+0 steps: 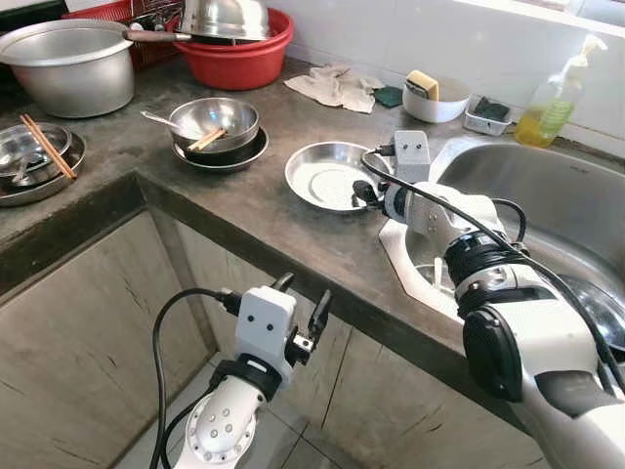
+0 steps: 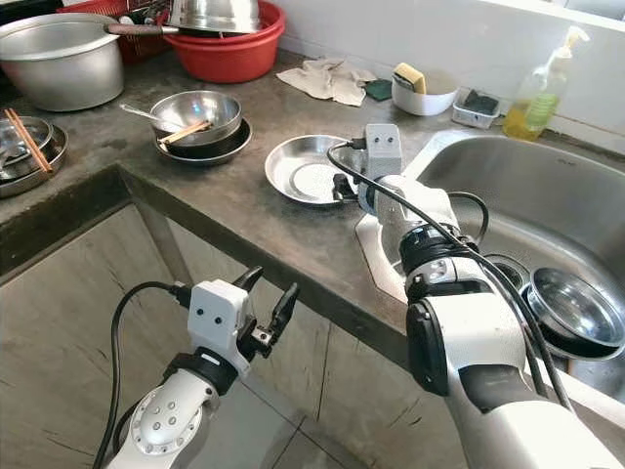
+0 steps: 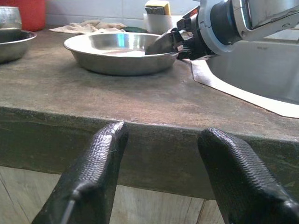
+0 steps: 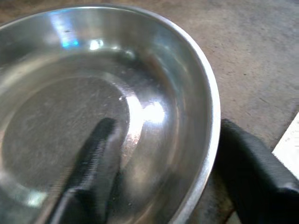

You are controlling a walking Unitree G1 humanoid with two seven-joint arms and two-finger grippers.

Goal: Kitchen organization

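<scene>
Grey concrete worktop (image 1: 244, 210) runs in front of me, with the stainless steel sink basin (image 1: 547, 195) set into it at about three o'clock. My target, the shallow round stainless steel plate (image 1: 327, 176), lies flat on the worktop just beside the sink's rim, near the middle of my view.

My right gripper (image 4: 163, 154) sits at the plate's three o'clock edge. Its fingers (image 4: 88, 163) are parted around the rim, one inside the dish and one outside on the worktop, not yet closed on the metal. I judge that straddle is deliberate: a flat plate offers nothing else to pinch, so the rim is the only hold.

My left gripper (image 1: 303, 313) hangs below the worktop's front edge at six o'clock, fingers (image 3: 88, 177) spread wide and holding nothing, out of the way.

Farther back, at ten o'clock, a steel bowl with a spoon and chopsticks (image 1: 215, 122) rests on a dark plate, and a red plastic basin (image 1: 239, 54) holds a steel pot at eleven. A second steel bowl (image 2: 576, 308) already lies in the sink, so I take the plate to be headed there.
</scene>
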